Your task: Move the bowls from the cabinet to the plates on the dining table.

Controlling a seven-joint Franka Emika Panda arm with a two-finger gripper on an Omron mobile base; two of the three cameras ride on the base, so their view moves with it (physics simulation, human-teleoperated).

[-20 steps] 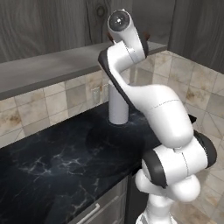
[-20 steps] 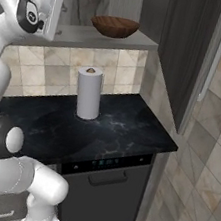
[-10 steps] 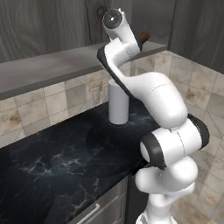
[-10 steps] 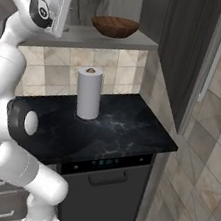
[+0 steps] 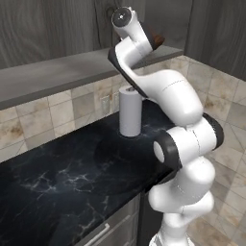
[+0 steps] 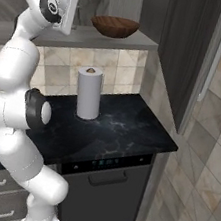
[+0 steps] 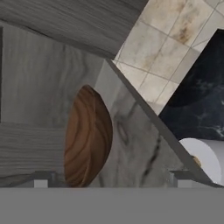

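That dark wood bowl (image 6: 114, 26) on the cabinet shelf (image 6: 118, 39) looked light, stiff and smooth-sided, so I'd have pinched its rim with the gripper (image 6: 68, 5), whose jaws were spread wide and empty.

Bowl (image 6: 114, 26) on cabinet shelf (image 6: 93, 38); paper towel roll (image 6: 89, 93) on counter (image 6: 119, 129) below shelf.

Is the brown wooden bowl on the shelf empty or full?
Cannot tell. The dark brown wooden bowl sits upright on the grey shelf, but both the right base view and hand view show it side-on, so its inside stays hidden.
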